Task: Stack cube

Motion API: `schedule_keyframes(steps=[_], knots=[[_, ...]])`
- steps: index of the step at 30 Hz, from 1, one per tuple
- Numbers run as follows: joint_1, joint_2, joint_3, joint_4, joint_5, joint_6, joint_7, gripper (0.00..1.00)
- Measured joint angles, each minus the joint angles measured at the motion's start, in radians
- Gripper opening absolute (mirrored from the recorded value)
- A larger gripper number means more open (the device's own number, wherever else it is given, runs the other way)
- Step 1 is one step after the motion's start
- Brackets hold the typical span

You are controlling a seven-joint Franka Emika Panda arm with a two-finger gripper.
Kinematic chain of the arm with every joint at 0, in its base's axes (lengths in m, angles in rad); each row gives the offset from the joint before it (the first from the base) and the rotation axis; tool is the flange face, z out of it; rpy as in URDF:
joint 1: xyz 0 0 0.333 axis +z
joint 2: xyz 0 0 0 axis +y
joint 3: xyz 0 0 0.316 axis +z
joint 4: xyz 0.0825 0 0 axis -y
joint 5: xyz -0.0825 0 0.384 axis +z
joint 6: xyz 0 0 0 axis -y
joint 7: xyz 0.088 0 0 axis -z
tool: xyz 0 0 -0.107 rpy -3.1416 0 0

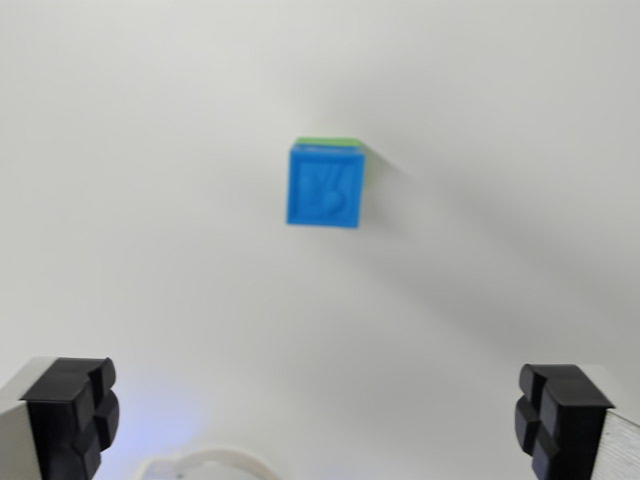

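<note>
Nearest the lens, at the bottom edge: two black, blocky rubber finger pads (72, 415) on pale grey metal mounts, one in each lower corner of the wrist view, set wide apart with nothing between them, so the parallel gripper (318, 420) spread fully and empty. Between the pads, cut off by the lower edge, a pale rounded white rim (205, 462) with a faint bluish glow beside it on the surface; too little of it shown to identify. Well above the gripper, around the middle of the view: small bright blue plastic cube (324, 186), top face toward the camera, an embossed pattern on that face, blurred and possibly a heart-like shape among other marks. Directly beneath the blue cube, peeking out along its upper edge and down its right side in the wrist view: thin strip of a light green plastic cube (332, 142), apparently carrying the blue one squarely on top. Soft grey shadow falling from the stack toward the wrist view's right. Under it all, a plain matte white tabletop (150, 200), filling the frame around the blue cube.
</note>
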Motion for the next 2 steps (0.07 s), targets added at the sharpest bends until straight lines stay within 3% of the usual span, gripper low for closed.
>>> schedule_keyframes(steps=[2], knots=[[0.000, 0.000, 0.000, 0.000, 0.000, 0.000, 0.000, 1.00]])
